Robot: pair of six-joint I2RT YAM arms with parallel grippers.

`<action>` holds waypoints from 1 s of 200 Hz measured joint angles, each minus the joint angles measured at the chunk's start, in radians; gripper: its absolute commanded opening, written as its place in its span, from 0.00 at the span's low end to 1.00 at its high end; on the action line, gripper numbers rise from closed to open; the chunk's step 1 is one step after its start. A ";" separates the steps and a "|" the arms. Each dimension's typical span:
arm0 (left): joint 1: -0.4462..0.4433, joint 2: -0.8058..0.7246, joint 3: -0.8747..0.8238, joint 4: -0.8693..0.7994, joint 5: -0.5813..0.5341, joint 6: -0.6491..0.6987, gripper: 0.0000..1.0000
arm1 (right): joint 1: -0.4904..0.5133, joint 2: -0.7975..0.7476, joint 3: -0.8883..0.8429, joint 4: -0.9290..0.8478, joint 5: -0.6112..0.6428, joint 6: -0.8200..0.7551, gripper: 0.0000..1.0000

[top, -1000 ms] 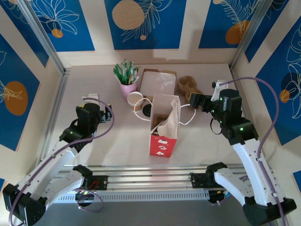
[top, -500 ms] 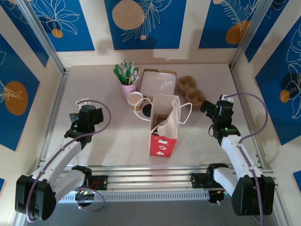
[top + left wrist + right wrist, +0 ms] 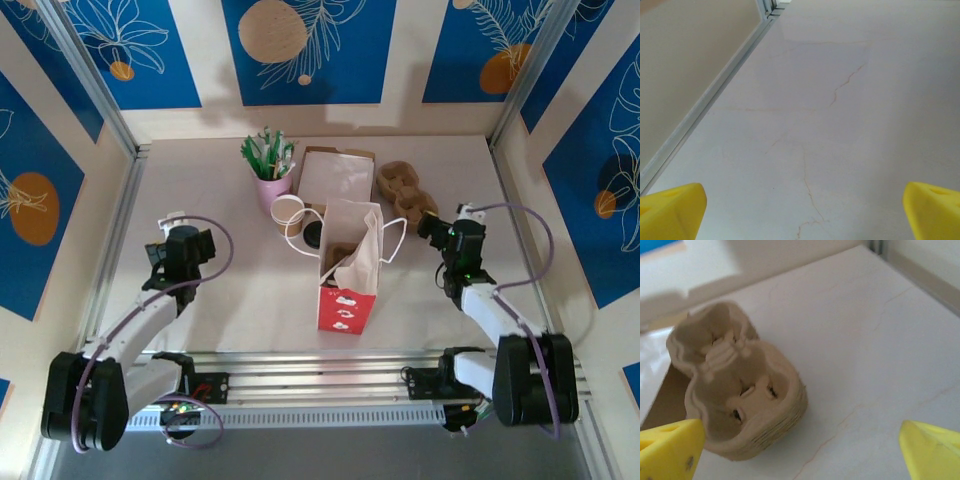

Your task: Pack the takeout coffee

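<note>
The paper bag [image 3: 350, 262], kraft with a red base, stands open in the middle of the table. A round black lid [image 3: 312, 236] shows at the bag's left side, half hidden by it; the cup under it is hidden. A tan cup without a lid [image 3: 289, 211] stands just behind it. My left gripper [image 3: 172, 240] [image 3: 800, 215] hangs low over bare table far left of the bag, open, nothing between its yellow fingertips [image 3: 670, 210]. My right gripper [image 3: 432, 226] [image 3: 800, 450] is open too, right of the bag, facing a stack of pulp cup carriers [image 3: 740, 390].
The pulp carriers [image 3: 405, 190] lie at the back right. A white-lined box [image 3: 335, 175] and a pink cup of green-white sticks [image 3: 270, 183] stand behind the bag. The bag's white handles [image 3: 395, 235] stick out to its left and right. A metal rail [image 3: 705, 105] runs along the left edge.
Both arms have dropped lower and folded back toward their bases. The right gripper has drawn away from the bag, and the bag's right handle has shifted slightly.
</note>
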 measured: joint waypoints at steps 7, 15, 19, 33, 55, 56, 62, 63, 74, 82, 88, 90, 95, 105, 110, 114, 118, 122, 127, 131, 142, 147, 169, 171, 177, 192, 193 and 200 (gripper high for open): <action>0.010 0.015 -0.012 0.031 0.010 0.011 1.00 | 0.016 0.041 0.000 0.029 -0.007 -0.034 0.99; 0.021 0.036 -0.026 0.068 0.021 0.022 1.00 | 0.034 0.087 0.001 0.063 -0.015 -0.072 0.99; 0.026 0.047 -0.032 0.088 0.028 0.027 1.00 | 0.040 0.106 0.002 0.076 -0.018 -0.089 0.99; 0.036 0.097 -0.048 0.152 0.045 0.054 1.00 | 0.059 0.180 0.003 0.127 -0.031 -0.139 0.99; 0.039 0.185 -0.073 0.274 0.082 0.098 1.00 | 0.063 0.274 -0.018 0.248 -0.037 -0.175 0.99; 0.039 0.191 -0.075 0.281 0.083 0.100 1.00 | 0.063 0.277 -0.019 0.253 -0.038 -0.177 0.99; 0.039 0.212 -0.082 0.309 0.093 0.107 1.00 | 0.060 0.298 -0.026 0.285 -0.046 -0.182 0.99; 0.039 0.216 -0.084 0.317 0.095 0.110 1.00 | 0.059 0.300 -0.026 0.287 -0.047 -0.182 0.99; 0.040 0.253 -0.092 0.373 0.113 0.124 1.00 | 0.047 0.333 -0.027 0.316 -0.066 -0.186 0.99; 0.041 0.282 -0.091 0.410 0.125 0.131 1.00 | 0.034 0.359 -0.030 0.356 -0.076 -0.185 0.99; 0.043 0.301 -0.089 0.434 0.135 0.138 1.00 | 0.024 0.368 -0.029 0.359 -0.080 -0.185 0.99; 0.045 0.308 -0.087 0.440 0.138 0.143 1.00 | 0.021 0.369 -0.029 0.359 -0.080 -0.185 0.99; 0.048 0.325 -0.080 0.450 0.148 0.148 1.00 | 0.015 0.370 -0.030 0.359 -0.086 -0.184 0.99; 0.059 0.356 -0.071 0.489 0.174 0.160 1.00 | 0.006 0.371 -0.031 0.380 -0.090 -0.184 0.99; 0.066 0.372 -0.071 0.518 0.187 0.166 1.00 | 0.003 0.370 -0.031 0.386 -0.092 -0.183 0.99; 0.072 0.386 -0.073 0.549 0.202 0.171 1.00 | 0.002 0.370 -0.031 0.390 -0.095 -0.182 0.99; 0.077 0.397 -0.074 0.570 0.215 0.175 1.00 | 0.002 0.370 -0.031 0.396 -0.095 -0.182 0.99; 0.082 0.412 -0.077 0.596 0.230 0.180 1.00 | 0.002 0.370 -0.031 0.399 -0.095 -0.182 0.99; 0.086 0.428 -0.083 0.632 0.244 0.185 1.00 | 0.002 0.370 -0.031 0.402 -0.099 -0.181 0.99; 0.086 0.444 -0.085 0.657 0.251 0.193 1.00 | 0.002 0.370 -0.031 0.402 -0.100 -0.181 0.99; 0.086 0.482 -0.090 0.699 0.275 0.204 1.00 | 0.002 0.370 -0.031 0.404 -0.102 -0.181 0.99; 0.086 0.492 -0.093 0.711 0.282 0.206 1.00 | 0.002 0.370 -0.031 0.404 -0.103 -0.181 0.99; 0.086 0.502 -0.106 0.763 0.304 0.219 1.00 | 0.002 0.370 -0.031 0.406 -0.105 -0.181 0.99; 0.086 0.502 -0.107 0.768 0.304 0.220 1.00 | 0.002 0.370 -0.031 0.407 -0.105 -0.181 0.99; 0.086 0.502 -0.110 0.784 0.307 0.222 1.00 | 0.002 0.370 -0.031 0.407 -0.105 -0.181 0.99; 0.086 0.502 -0.112 0.806 0.311 0.225 1.00 | 0.002 0.370 -0.031 0.411 -0.105 -0.181 0.99; 0.086 0.502 -0.112 0.806 0.311 0.225 1.00 | 0.002 0.370 -0.031 0.411 -0.105 -0.181 0.99; 0.086 0.502 -0.112 0.814 0.312 0.225 1.00 | 0.002 0.370 -0.031 0.412 -0.105 -0.181 0.99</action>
